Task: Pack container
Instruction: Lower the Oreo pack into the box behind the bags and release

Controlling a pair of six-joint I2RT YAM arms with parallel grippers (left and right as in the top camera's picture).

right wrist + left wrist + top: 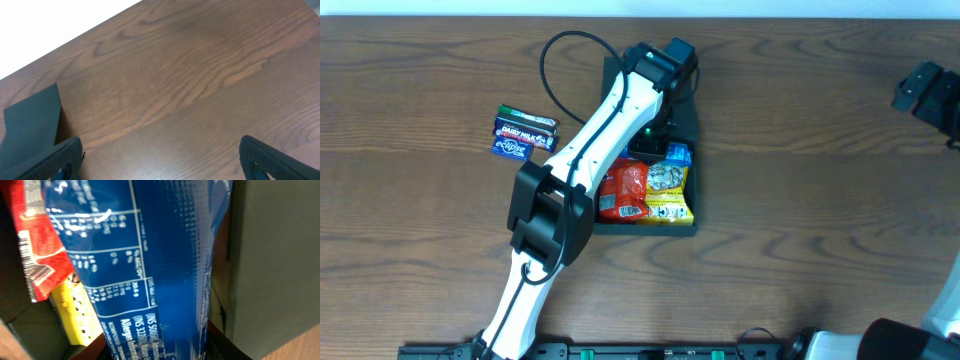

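- Blue packet (pixel 150 270) crowds the left jaws; can't tell their grip.
- I'd lay it flat in the container (pixel 645 226).
- Right jaws wide, empty.

L arm (pixel 600 120): white links, blk joints, blk cable loop (pixel 543 68); R gripper (pixel 162 157) blk

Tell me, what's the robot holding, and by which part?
Cannot tell: a blue packet fills the left wrist view, left tool hidden. The right tool is open, empty.

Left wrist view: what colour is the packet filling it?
The packet is glossy blue with white print, best seen in the left wrist view.
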